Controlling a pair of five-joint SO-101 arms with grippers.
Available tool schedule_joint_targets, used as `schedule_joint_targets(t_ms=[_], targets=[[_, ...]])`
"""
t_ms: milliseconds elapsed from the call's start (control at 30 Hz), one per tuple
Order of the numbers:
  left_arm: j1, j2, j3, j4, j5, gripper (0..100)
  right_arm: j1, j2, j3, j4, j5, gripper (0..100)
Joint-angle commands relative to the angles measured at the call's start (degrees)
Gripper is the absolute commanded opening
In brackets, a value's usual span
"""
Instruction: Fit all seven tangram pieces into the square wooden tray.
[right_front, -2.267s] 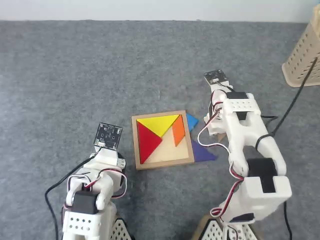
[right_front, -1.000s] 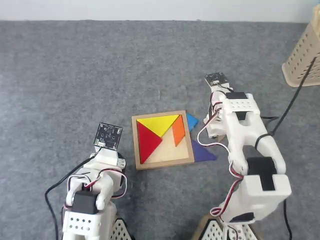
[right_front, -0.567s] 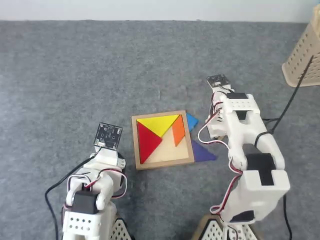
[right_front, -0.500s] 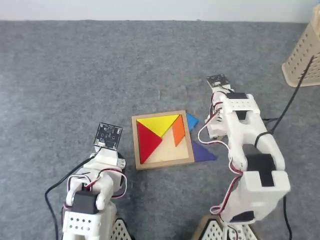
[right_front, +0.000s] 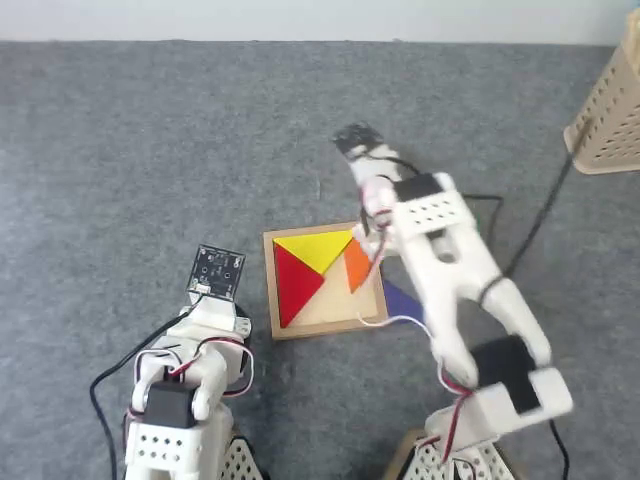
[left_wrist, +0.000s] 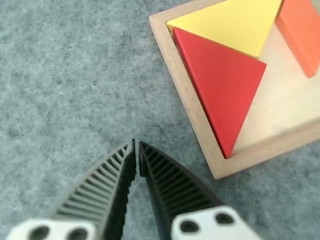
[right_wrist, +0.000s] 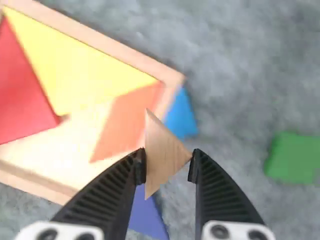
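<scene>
Tangram tray (right_front: 271, 290) on grey surface (right_front: 150, 150), between the two arms. Inside tray: yellow triangle (right_front: 318, 250), red triangle (right_front: 294, 282), orange parallelogram (right_front: 357, 266); remaining floor bare wood. Right tool (right_wrist: 166, 160) grasping plain-wood triangle (right_wrist: 160, 150), held above tray edge next to orange parallelogram. Blue piece (right_wrist: 180, 117) and purple piece (right_wrist: 146, 216) on surface just outside that edge; green piece (right_wrist: 292, 157) farther off. Left tool (left_wrist: 136, 147) clenched, empty, over surface near tray corner.
</scene>
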Motion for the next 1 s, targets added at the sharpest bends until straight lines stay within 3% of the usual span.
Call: schedule_joint_targets(t_ms=[0, 133, 333, 500, 600, 733, 967], targets=[[0.0, -1.14, -1.1, 0.35, 0.35, 1, -4.26, 5.41, -9.93, 3.82, 5.01, 12.5], [0.0, -1.14, -1.1, 0.35, 0.35, 1, -7.69, 12.18, -16.35, 5.58, 13.19, 13.0], [0.0, -1.14, -1.1, 0.35, 0.35, 1, -10.24, 15.34, -18.37, 7.34, 33.58, 13.0], [0.0, -1.14, -1.1, 0.35, 0.35, 1, -10.15, 15.34, -18.46, 7.08, 41.14, 13.1], [0.0, -1.14, -1.1, 0.35, 0.35, 1, -10.15, 15.34, -18.46, 7.34, 41.41, 16.6], [0.0, -1.14, -1.1, 0.35, 0.35, 1, -10.07, 15.25, -18.55, 6.9, 36.31, 25.3], [0.0, -1.14, -1.1, 0.35, 0.35, 1, -8.31, 9.89, -19.87, 6.81, 26.29, 26.3]])
